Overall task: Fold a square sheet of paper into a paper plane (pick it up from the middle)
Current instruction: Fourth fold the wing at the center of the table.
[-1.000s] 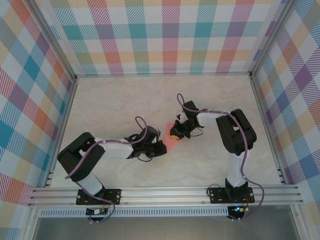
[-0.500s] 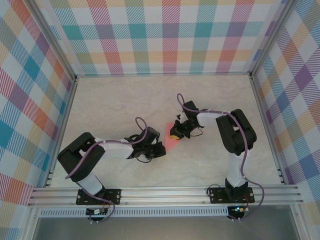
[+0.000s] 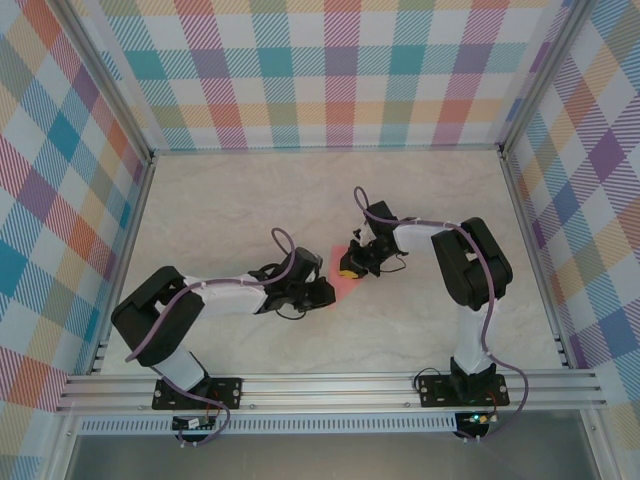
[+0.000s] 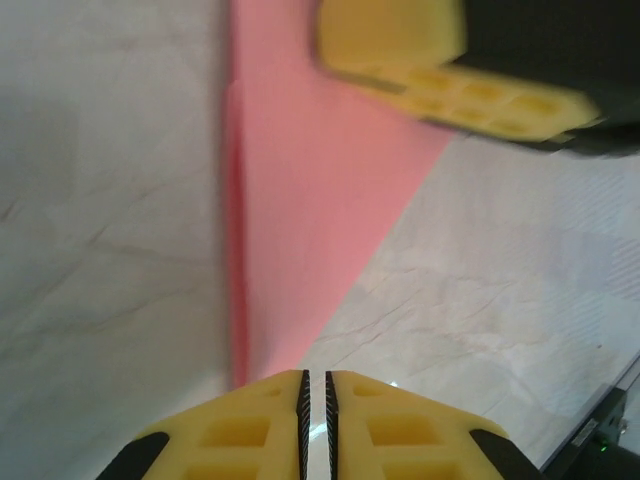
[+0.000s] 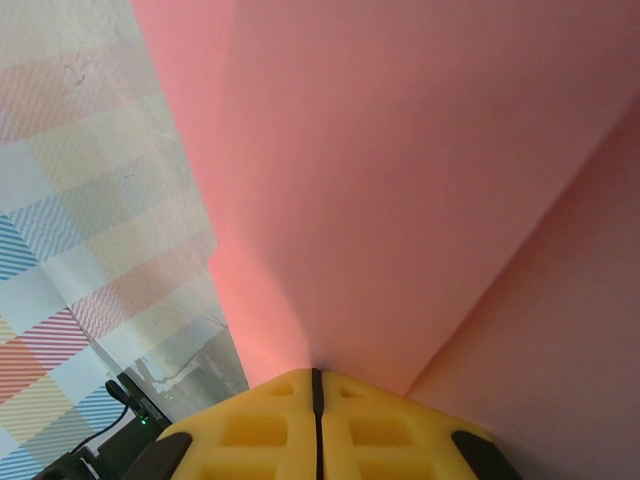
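Observation:
The square sheet of paper is salmon-pink, folded to a pointed wedge with a raised crease along one side, and lies mid-table. My right gripper is shut on its wide end; in the right wrist view the pink sheet rises straight out of the closed jaws. Its yellow fingers sit on the paper in the left wrist view. My left gripper is at the wedge's narrow tip. Its jaws stand a thin slit apart, with bare table showing between them.
The marble tabletop spreads wide to the left and behind the arms. Plaid walls enclose three sides, and an aluminium rail with both arm bases runs along the near edge.
The left gripper has shifted slightly up and right along the paper's tip, and its jaws have parted a little. The right gripper and the paper's wide end have held still.

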You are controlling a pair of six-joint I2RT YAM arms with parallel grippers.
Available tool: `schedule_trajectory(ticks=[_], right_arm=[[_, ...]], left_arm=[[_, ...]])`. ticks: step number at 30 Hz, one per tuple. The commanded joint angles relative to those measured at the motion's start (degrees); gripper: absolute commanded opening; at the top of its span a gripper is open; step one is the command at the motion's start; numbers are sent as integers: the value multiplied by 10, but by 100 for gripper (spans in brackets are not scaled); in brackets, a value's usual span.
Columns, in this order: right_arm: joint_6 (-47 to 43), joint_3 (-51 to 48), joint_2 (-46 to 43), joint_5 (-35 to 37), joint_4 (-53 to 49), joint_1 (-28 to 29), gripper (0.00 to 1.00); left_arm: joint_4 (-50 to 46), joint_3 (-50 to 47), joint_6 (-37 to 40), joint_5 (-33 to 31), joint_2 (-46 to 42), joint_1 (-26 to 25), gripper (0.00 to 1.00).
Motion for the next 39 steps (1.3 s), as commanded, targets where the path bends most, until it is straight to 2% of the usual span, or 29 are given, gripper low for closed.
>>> schedule_trajectory(ticks=[1, 8, 13, 25, 29, 32, 39], right_arm=[[5, -25, 72, 117, -28, 0, 7], [4, -25, 76, 118, -30, 0, 7], [5, -26, 75, 119, -31, 0, 7], [7, -26, 76, 121, -30, 0, 7], [5, -28, 74, 120, -30, 0, 7], [1, -27, 64, 117, -33, 0, 7], [-13, 4, -10, 64, -31, 0, 8]], left_arm=[[-16, 44, 23, -24, 29, -2, 14], [-34, 89, 36, -35, 94, -1, 11], [-28, 72, 30, -26, 100, -1, 10], [37, -54, -37, 17, 21, -1, 11], [20, -77, -29, 35, -9, -2, 11], [-7, -73, -16, 26, -43, 0, 11], [27, -52, -21, -23, -97, 19, 9]])
